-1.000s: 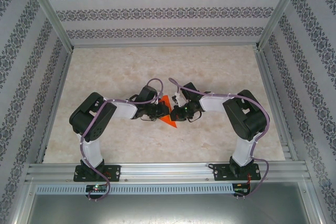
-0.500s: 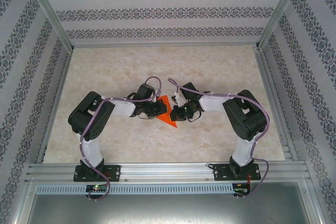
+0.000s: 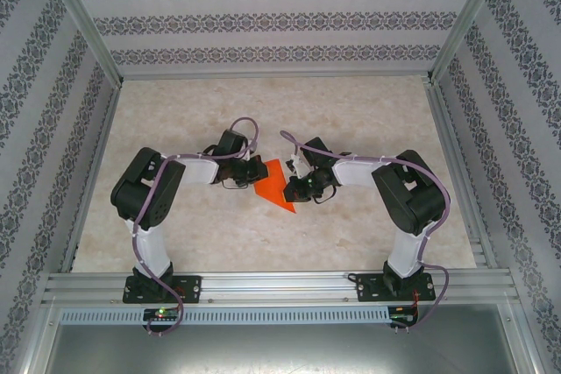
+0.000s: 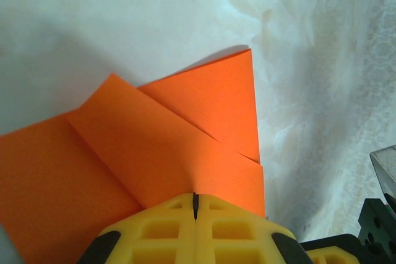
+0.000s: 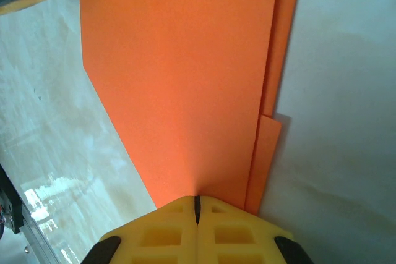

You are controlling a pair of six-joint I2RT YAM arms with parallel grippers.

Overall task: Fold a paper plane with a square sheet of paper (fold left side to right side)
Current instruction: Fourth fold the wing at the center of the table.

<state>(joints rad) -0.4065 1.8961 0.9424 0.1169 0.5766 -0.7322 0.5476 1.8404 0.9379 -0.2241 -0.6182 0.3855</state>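
Bright even light; faint shadow beside orange paper (close-ups soft).

One square sheet of paper; two tools.

No readable text, label, brand, number or sign anywhere. Plain, unprinted faces on the bright orange folded sheet of paper. Only a repeating floral ornament, without lettering, on the striped grey-and-white wallpaper panels.
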